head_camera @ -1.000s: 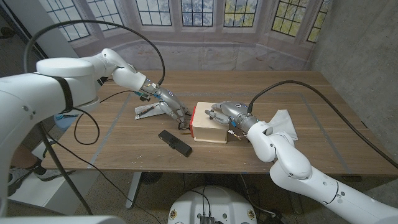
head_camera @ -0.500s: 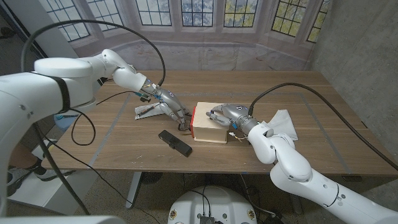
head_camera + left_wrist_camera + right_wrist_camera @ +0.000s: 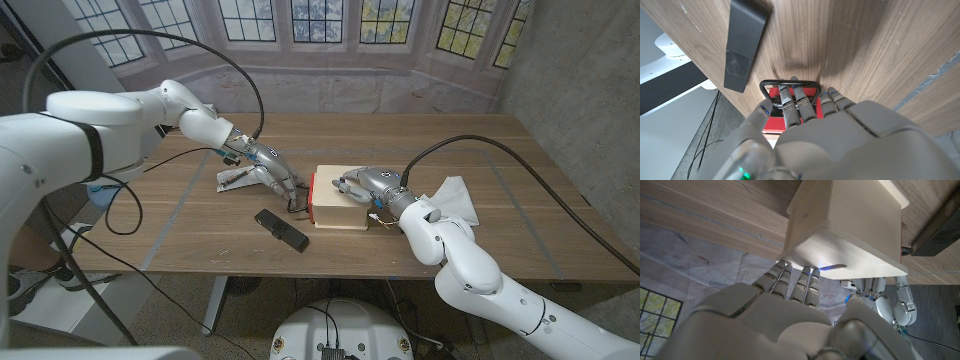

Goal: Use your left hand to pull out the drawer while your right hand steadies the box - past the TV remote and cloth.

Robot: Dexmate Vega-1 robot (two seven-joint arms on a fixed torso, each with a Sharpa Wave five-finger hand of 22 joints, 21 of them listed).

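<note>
Here is the pale wooden box (image 3: 337,208) sitting mid-table on the brown wooden table (image 3: 200,225), its red-fronted drawer (image 3: 312,187) facing the robot's left. The left hand (image 3: 272,172) is right at that red face, and the left wrist view makes it plain: fingers (image 3: 792,102) are hooked through the black wire loop handle (image 3: 789,83) and curled on it (a firm hold, by the look of it). The red front (image 3: 774,111) peeks out just behind those fingers, and in the head view it stands only a sliver proud of the box.

Over on the other side, the right hand (image 3: 366,184) rests against the box's top and far end, fingers together and pressed on the wood; the right wrist view shows its fingertips (image 3: 801,282) laid on the pale edge (image 3: 840,240), bracing rather than wrapping.

The flat black TV remote (image 3: 280,229) lies on the table near the front edge, just beside the drawer end; it appears dark and slab-like (image 3: 742,45) by the handle. A crumpled white cloth (image 3: 452,200) sits behind the right forearm. A small white packet with red print (image 3: 237,178) lies under the left wrist.
</note>
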